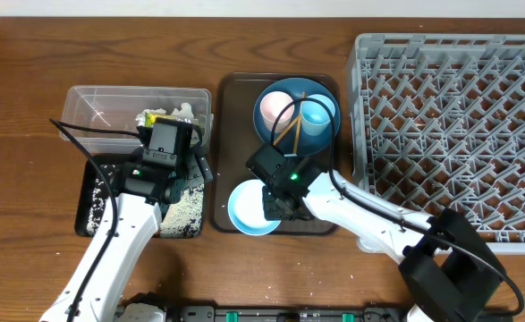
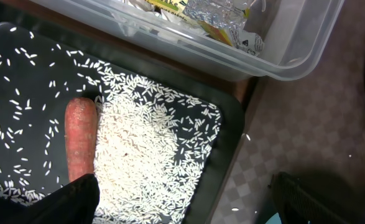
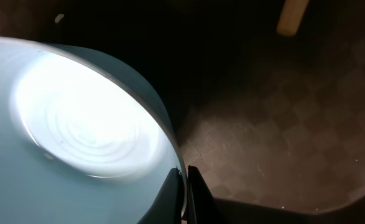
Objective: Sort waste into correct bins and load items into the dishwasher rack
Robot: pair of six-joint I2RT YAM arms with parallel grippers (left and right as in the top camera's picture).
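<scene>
The white bowl (image 1: 244, 207) stands at the front of the brown tray; my right gripper (image 1: 266, 201) is shut on its rim (image 3: 76, 118), one finger inside and one outside (image 3: 186, 177). My left gripper (image 1: 193, 168) is open and empty over the right edge of the black tray (image 2: 232, 124), which holds the carrot (image 2: 81, 140) and the white rice (image 2: 151, 143). The clear tub (image 2: 281, 56) behind it holds the yellow-green wrapper (image 1: 155, 116) and the white tissue (image 1: 183, 112). The blue plate (image 1: 264, 89) carries the pink cup (image 1: 275, 109), the light-blue cup (image 1: 316, 121) and the chopsticks (image 1: 291, 125).
The grey rack (image 1: 450, 134) fills the right side, close beside the brown tray (image 1: 235, 98). The brown tray lies between the bins and the rack. A chopstick end (image 3: 292, 15) shows at the top of the right wrist view.
</scene>
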